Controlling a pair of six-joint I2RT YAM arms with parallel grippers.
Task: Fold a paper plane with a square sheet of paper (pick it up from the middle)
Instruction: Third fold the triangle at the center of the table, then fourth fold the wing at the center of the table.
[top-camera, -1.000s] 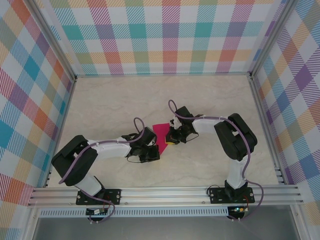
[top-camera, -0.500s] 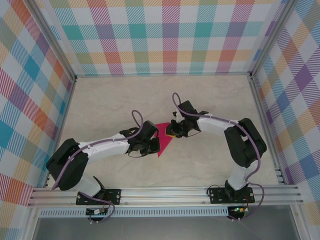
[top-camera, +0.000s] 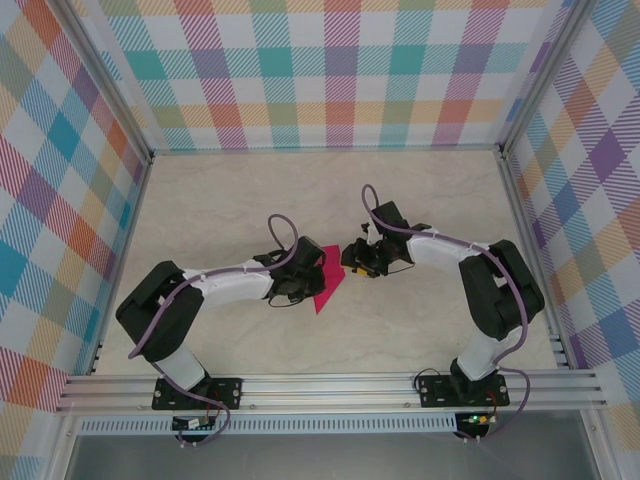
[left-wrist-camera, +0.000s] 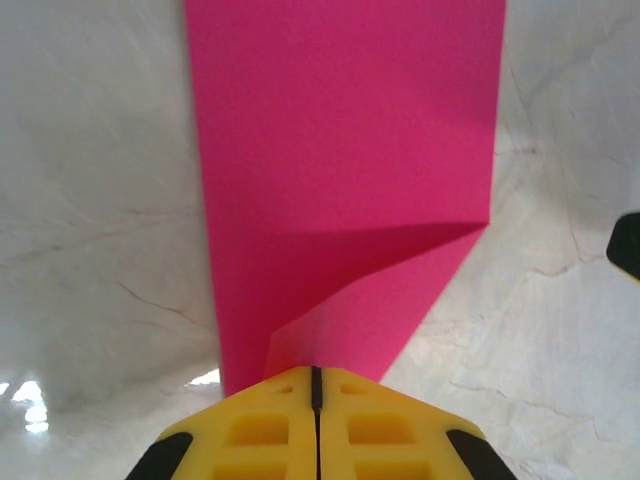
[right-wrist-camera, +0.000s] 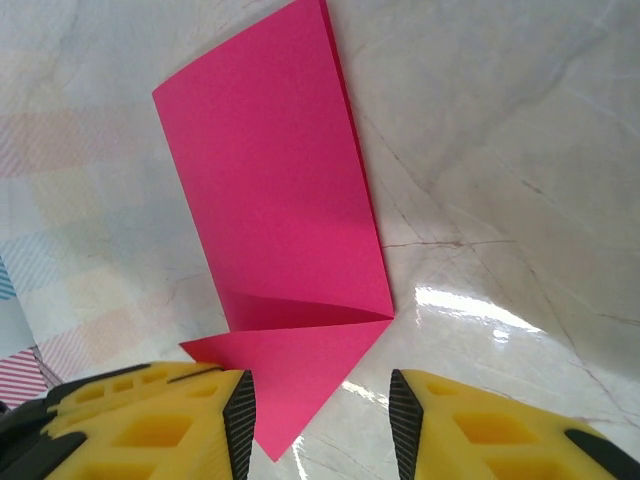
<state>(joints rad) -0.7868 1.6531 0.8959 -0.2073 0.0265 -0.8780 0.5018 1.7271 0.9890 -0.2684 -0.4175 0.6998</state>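
The pale marbled surface (top-camera: 220, 200) carries a pink paper (top-camera: 327, 288), folded into a strip with one pointed end, near the surface's middle. The left jaws are pressed together, pinching the paper's folded end. The right jaws stand spread, with the paper's point showing in their gap.

We see the sheet of paper (left-wrist-camera: 340, 150) as thin matt magenta paper, smooth apart from its sharp creases. The bench (right-wrist-camera: 500, 150) looks like polished pale marble, glossy, with a bright glare at 4 o'clock in the right wrist view. The left jaws and right jaws are moulded yellow plastic with a satin finish, and the right ones carry ribbed black pads (right-wrist-camera: 240, 420). At 6 o'clock from above runs a brushed metal rail (top-camera: 330, 385).
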